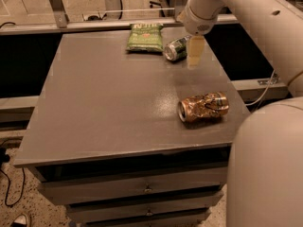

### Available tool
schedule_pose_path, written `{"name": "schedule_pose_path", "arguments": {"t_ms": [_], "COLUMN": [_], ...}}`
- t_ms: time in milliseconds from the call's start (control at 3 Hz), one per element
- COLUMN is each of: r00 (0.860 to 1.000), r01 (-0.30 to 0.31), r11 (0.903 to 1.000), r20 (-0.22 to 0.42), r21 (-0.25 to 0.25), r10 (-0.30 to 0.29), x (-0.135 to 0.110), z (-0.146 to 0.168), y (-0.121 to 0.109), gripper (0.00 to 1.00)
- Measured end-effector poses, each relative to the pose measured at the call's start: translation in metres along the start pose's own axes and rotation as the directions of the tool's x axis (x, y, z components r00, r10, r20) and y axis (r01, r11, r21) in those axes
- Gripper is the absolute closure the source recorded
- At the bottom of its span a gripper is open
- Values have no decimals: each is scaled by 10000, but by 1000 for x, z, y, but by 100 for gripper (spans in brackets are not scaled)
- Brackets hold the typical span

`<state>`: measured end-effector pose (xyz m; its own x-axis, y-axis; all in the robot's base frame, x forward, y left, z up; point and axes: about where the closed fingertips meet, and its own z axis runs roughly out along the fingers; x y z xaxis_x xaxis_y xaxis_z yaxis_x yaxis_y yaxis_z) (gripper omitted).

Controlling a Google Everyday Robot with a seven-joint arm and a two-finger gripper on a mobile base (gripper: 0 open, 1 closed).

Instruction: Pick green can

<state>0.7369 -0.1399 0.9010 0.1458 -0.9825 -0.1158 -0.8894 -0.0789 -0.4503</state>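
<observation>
On the grey table [94, 108], your green can [175, 49] lies on its side at the far right, beside the bag [145, 38]. The gripper [195, 52] hangs just right of it; open or closed, you cannot tell.

The small, dark green cylindrical drink can [176, 48] with pale markings lies on its side, undented, near the far edge of the desk [104, 108]. Its silver metal end is turned toward the camera. The gripper [195, 52] hangs just beside it.

Pale end effector [195, 55] just beside green can [175, 48] lying on grey table [104, 103], crushed brown can [203, 107] well apart
</observation>
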Motion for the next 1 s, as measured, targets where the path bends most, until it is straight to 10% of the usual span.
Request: {"name": "schedule_pose_path", "arguments": {"t_ms": [667, 1000], "r00": [9947, 9924], "r01": [176, 222], "r11": [9992, 9978], "r20": [-1010, -1191], "r21": [-349, -622], "r10": [-211, -295], "x": [11, 14], "z": [46, 60], "y": [-28, -29], "gripper": [0, 17]}}
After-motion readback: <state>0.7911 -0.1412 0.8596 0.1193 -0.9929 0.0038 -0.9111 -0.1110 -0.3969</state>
